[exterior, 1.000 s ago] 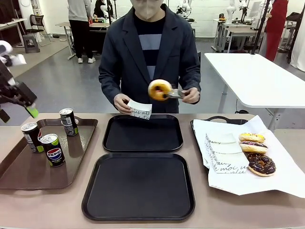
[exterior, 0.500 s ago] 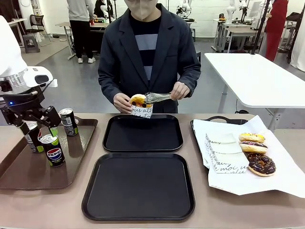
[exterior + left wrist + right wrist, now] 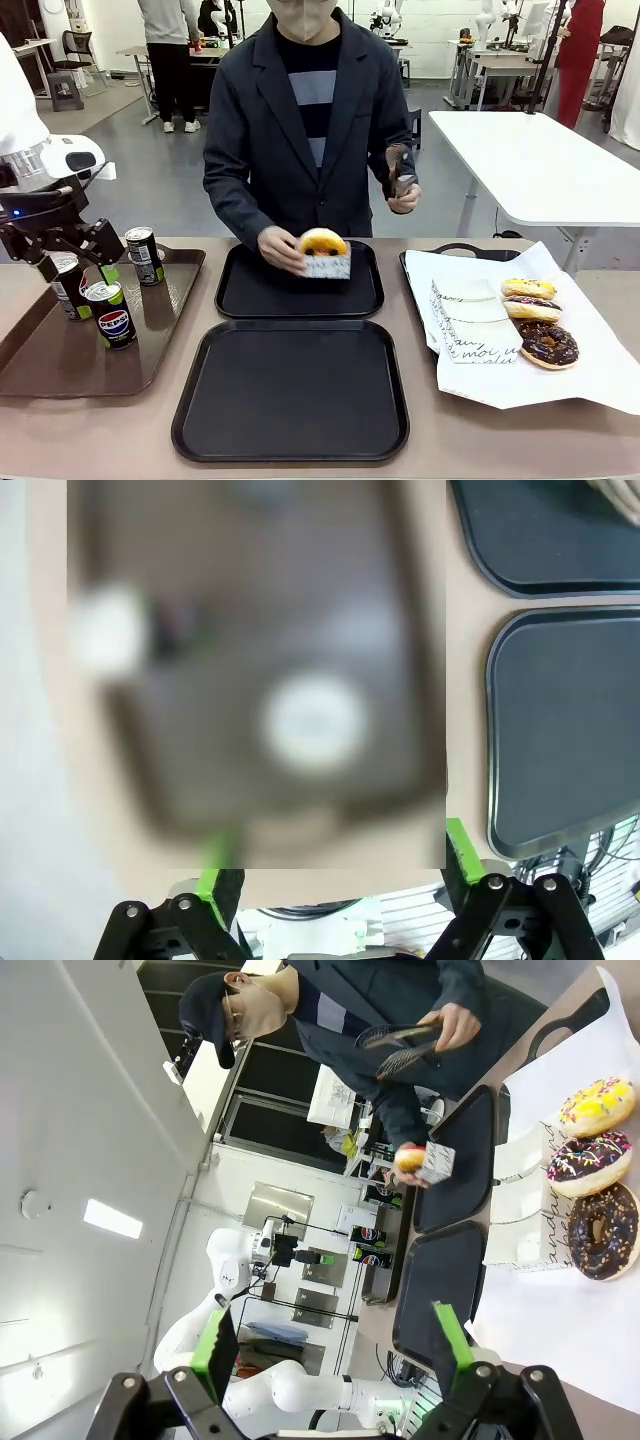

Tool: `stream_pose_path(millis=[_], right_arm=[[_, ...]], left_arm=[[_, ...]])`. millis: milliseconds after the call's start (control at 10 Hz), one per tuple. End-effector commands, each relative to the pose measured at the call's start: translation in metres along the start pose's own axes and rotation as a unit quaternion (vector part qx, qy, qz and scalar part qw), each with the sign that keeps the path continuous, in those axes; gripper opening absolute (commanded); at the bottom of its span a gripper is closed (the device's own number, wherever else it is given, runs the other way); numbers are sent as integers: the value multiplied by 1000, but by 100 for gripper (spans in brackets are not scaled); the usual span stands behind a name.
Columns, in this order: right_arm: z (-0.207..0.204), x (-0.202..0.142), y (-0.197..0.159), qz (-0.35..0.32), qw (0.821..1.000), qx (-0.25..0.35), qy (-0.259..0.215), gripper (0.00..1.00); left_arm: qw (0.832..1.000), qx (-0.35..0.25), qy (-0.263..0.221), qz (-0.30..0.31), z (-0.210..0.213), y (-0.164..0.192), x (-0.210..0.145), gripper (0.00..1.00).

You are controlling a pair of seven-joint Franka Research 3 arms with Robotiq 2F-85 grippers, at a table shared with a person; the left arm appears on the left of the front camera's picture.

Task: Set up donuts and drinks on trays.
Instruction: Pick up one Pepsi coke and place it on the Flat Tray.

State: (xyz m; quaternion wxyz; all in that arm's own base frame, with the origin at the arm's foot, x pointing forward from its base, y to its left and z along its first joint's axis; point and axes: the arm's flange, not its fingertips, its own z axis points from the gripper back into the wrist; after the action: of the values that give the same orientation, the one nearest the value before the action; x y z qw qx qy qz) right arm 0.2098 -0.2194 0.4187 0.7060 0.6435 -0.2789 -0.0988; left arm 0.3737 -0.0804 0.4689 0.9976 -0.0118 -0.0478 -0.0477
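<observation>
Donut (image 3: 322, 243) held over far tray (image 3: 262, 292) by person's hand (image 3: 280, 247), left gripper (image 3: 75, 268) spread wide, empty, near cans (image 3: 115, 322), right gripper (image 3: 330, 1330) spread, empty.

In my left wrist view a smeared patch lies over the brown tray (image 3: 400, 680) (its cans (image 3: 313, 723) are only pale blobs). One black tray (image 3: 570, 730) runs off the right edge, the other black tray (image 3: 540, 530) off the top and right. From the front, my left hand (image 3: 77, 268) stands before one can (image 3: 66, 290) and hides part of it. The picture's left edge cuts the brown tray. The person's hand (image 3: 280, 247) covers one end of the donut box (image 3: 330, 266).
</observation>
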Motion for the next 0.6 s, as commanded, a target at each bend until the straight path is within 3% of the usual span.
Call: stream_pose_path(millis=[0, 500], right_arm=[[1, 4, 1, 9, 1000, 10, -7, 100], [1, 4, 1, 9, 1000, 10, -7, 100]], left_arm=[[999, 37, 2, 28, -23, -12, 12, 100], [996, 25, -25, 84, -62, 7, 25, 100]])
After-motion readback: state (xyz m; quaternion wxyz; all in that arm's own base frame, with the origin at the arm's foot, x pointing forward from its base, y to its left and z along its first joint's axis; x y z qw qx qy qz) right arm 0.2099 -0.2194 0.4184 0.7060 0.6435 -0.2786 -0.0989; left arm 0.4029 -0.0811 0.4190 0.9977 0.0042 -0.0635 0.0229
